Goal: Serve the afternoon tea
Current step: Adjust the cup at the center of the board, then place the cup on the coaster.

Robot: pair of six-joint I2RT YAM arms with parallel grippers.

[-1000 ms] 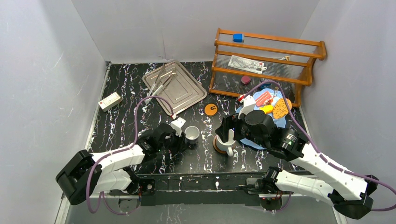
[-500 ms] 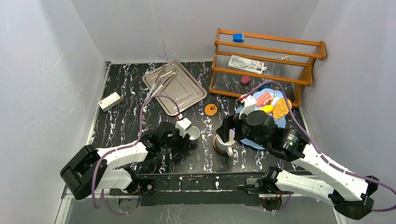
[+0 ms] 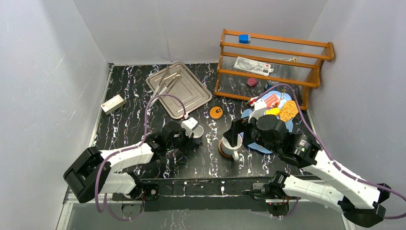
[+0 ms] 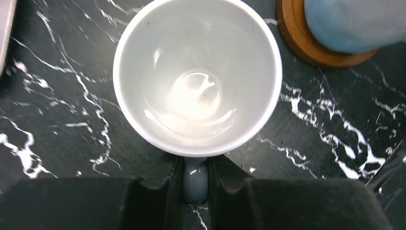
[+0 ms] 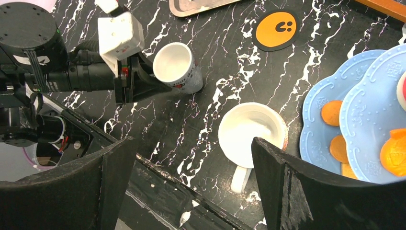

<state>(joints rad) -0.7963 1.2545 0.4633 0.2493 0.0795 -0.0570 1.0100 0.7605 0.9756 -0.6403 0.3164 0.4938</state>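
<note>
1. Reaching further forward with the left arm than one second ago, and bringing the left claw (image 4: 195, 167) from partly apart to together.
2. Clamping now with this claw on the handle of the white mug (image 4: 197, 76), with one finger pressing on each side of the handle.
3. Keeping the white mug on the black marbled desk (image 3: 124, 120), near its middle and just left of the brown saucer (image 4: 311, 45).
4. Holding the right claw (image 5: 191, 143) wide apart over the grey mug (image 5: 253, 134) and gripping nothing.
5. Resting the grey mug on the brown saucer, with its handle pointing to the near edge of the desk.
6. Carrying orange pastries (image 5: 331, 112) on the light-blue stand (image 5: 311, 129), which is standing just right of the grey mug and is partly hidden under the right arm in the top view.
7. Lying at the back left of the desk, with its front corner near the white mug: silver tray (image 3: 186, 91) with metal tongs (image 3: 165, 86) on it.
</note>
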